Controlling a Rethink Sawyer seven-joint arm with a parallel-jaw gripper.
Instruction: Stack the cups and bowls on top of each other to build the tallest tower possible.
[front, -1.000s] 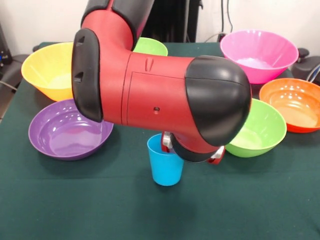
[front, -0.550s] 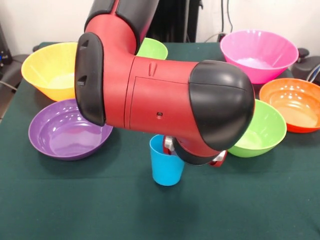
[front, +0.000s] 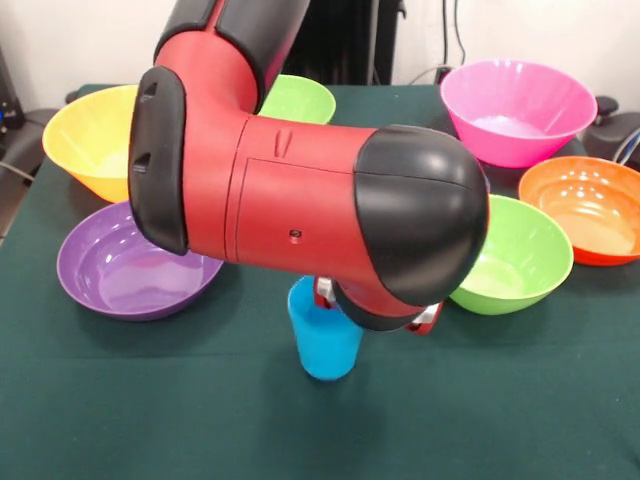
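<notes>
Sky-blue cup (front: 324, 347) stands upright, glossy and tapered, on the green table (front: 150, 410), front and centre. The arm (front: 300, 210) looms right over it; the pincer is hidden, so I can't tell its state. Purple bowl (front: 130, 265) left, lime bowl (front: 515, 255) right.

Everything sits on a dark green tablecloth (front: 150, 420) that covers the whole table. Behind it there's a plain white wall (front: 70, 40). A couple of black cables (front: 462, 40) hang down the wall at the back, near a dark upright thing I can't make out. There's also some black gear at the far right edge (front: 620, 135) and another dark bit at the left edge (front: 8, 110), too cropped to tell what they are.
</notes>
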